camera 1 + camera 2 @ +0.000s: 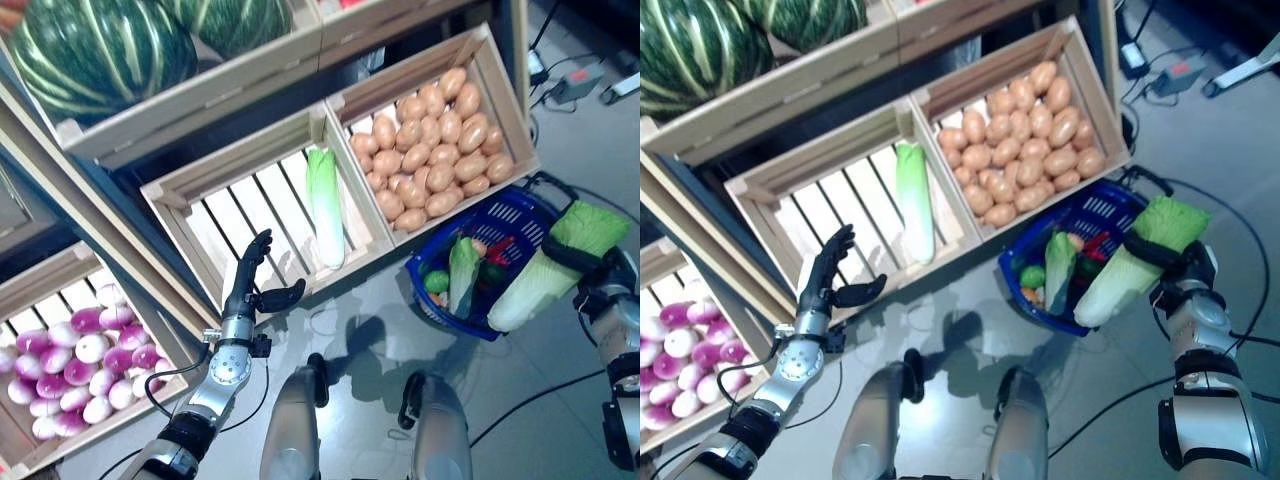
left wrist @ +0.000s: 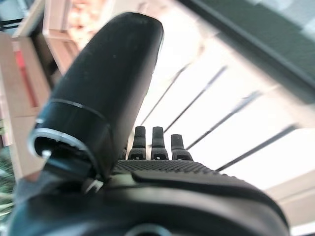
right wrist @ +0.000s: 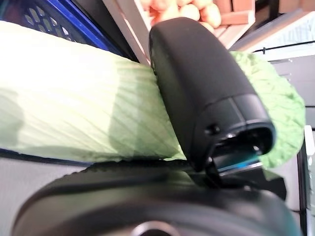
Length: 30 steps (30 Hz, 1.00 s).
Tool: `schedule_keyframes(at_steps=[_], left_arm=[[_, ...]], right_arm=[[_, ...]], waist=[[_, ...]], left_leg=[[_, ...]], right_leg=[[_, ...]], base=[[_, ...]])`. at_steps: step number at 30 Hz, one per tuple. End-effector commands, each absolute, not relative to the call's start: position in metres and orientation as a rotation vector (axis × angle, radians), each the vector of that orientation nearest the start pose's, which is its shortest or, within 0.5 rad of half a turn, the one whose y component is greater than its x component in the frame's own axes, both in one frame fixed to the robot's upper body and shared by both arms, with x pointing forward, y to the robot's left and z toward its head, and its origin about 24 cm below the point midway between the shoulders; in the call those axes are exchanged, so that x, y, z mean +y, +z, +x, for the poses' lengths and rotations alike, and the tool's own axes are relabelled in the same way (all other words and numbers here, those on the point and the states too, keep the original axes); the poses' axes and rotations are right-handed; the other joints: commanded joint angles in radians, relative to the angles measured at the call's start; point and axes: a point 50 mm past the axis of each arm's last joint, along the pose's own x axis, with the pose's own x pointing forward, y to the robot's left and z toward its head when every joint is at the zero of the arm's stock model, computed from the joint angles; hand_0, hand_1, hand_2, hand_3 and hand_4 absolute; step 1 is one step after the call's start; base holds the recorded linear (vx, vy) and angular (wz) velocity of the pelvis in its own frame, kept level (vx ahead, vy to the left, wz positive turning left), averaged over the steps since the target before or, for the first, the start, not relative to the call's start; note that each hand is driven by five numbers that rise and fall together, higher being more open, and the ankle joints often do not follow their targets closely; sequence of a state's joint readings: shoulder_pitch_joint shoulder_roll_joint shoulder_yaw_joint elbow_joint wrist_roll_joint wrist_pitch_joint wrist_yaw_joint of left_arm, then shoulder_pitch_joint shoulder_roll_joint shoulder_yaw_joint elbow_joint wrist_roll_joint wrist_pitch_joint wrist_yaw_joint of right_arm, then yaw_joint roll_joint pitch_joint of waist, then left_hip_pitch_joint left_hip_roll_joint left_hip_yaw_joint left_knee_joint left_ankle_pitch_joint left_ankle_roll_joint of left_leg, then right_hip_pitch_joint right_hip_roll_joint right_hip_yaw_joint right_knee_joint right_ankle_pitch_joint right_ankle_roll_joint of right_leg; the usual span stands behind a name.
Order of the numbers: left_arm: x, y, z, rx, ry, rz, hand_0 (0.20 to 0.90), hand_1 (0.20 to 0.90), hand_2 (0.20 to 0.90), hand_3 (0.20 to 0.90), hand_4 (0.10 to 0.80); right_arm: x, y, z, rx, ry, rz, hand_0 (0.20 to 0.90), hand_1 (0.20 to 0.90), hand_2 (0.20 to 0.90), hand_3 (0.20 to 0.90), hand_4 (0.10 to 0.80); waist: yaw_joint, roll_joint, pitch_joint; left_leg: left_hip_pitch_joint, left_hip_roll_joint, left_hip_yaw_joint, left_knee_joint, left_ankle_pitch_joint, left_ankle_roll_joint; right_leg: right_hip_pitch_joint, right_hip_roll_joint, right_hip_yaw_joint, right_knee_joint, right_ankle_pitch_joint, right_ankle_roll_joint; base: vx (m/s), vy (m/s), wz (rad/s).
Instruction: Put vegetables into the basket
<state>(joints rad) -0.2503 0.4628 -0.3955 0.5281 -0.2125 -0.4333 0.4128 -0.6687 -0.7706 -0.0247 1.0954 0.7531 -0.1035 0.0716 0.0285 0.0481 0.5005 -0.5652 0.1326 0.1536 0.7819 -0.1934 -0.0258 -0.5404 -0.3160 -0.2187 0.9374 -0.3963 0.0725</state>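
Observation:
My right hand (image 1: 590, 268) is shut on a pale green napa cabbage (image 1: 545, 268) and holds it slanted over the right rim of the blue basket (image 1: 520, 212) on the floor. The right wrist view shows my thumb (image 3: 206, 88) curled over the cabbage (image 3: 74, 113). In the basket lie another napa cabbage (image 1: 462, 275), a round green vegetable (image 1: 436, 282) and a red one (image 1: 500, 250). My left hand (image 1: 250, 280) is open, fingers straight, at the front edge of the slatted wooden crate (image 1: 180, 205), where one more napa cabbage (image 1: 325, 205) lies.
The wooden stand holds a crate of potatoes (image 1: 435, 150) just behind the basket, a crate of purple-white turnips (image 1: 70, 360) at lower left, and large striped green squashes (image 1: 100, 50) on the shelf above. Grey floor lies in front.

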Motion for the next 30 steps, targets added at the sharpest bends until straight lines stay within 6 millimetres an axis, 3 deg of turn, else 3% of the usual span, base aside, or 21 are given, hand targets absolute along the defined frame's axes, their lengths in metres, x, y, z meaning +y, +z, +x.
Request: schedule_keyframes(at_steps=[1,9,10,23,30], left_arm=[[0.186,0.071,0.287,-0.392,0.105,0.202,0.900,0.900,0.900,0.900,0.800],[0.180,0.077,0.284,-0.444,0.110,0.153,0.900,0.900,0.900,0.900,0.800],[0.180,0.078,0.283,-0.449,0.108,0.149,0.900,0.900,0.900,0.900,0.800],[0.176,0.099,0.282,-0.548,0.079,0.150,0.900,0.900,0.900,0.900,0.800],[0.178,0.135,0.288,-0.696,0.115,0.114,0.900,0.900,0.900,0.900,0.800]], right_arm=[[-0.405,0.176,0.316,-0.185,-0.578,0.037,0.300,0.300,0.300,0.300,0.400],[-0.410,0.195,0.318,-0.209,-0.613,0.003,0.300,0.300,0.300,0.300,0.400],[-0.412,0.196,0.317,-0.199,-0.626,0.002,0.900,0.900,0.900,0.900,0.800],[-0.413,0.203,0.317,-0.214,-0.568,-0.003,0.900,0.900,0.900,0.900,0.800],[-0.405,0.208,0.319,-0.284,-0.586,-0.036,0.900,0.900,0.900,0.900,0.800]], waist=[[0.006,-0.003,-0.040],[0.001,0.029,-0.007],[0.001,0.032,-0.006],[-0.001,0.028,0.001],[-0.015,0.011,-0.003]], left_leg=[[0.008,-0.020,-0.031,0.171,-0.237,0.030],[-0.087,-0.036,-0.043,0.276,-0.270,0.039],[-0.094,-0.037,-0.043,0.282,-0.272,0.040],[-0.079,-0.029,-0.037,0.242,-0.248,0.036],[-0.062,-0.017,-0.035,0.229,-0.236,0.035]], right_leg=[[0.010,0.006,-0.029,-0.023,0.068,-0.062],[-0.099,-0.007,-0.004,0.081,0.035,-0.070],[-0.107,-0.007,-0.002,0.087,0.032,-0.071],[-0.098,0.009,-0.007,0.053,0.052,-0.066],[-0.084,0.019,-0.003,0.042,0.060,-0.062]], base=[[-0.055,0.033,0.08],[-0.036,0.018,0.02],[-0.029,0.007,0.04],[0.000,0.000,0.00],[0.000,0.000,0.00]])
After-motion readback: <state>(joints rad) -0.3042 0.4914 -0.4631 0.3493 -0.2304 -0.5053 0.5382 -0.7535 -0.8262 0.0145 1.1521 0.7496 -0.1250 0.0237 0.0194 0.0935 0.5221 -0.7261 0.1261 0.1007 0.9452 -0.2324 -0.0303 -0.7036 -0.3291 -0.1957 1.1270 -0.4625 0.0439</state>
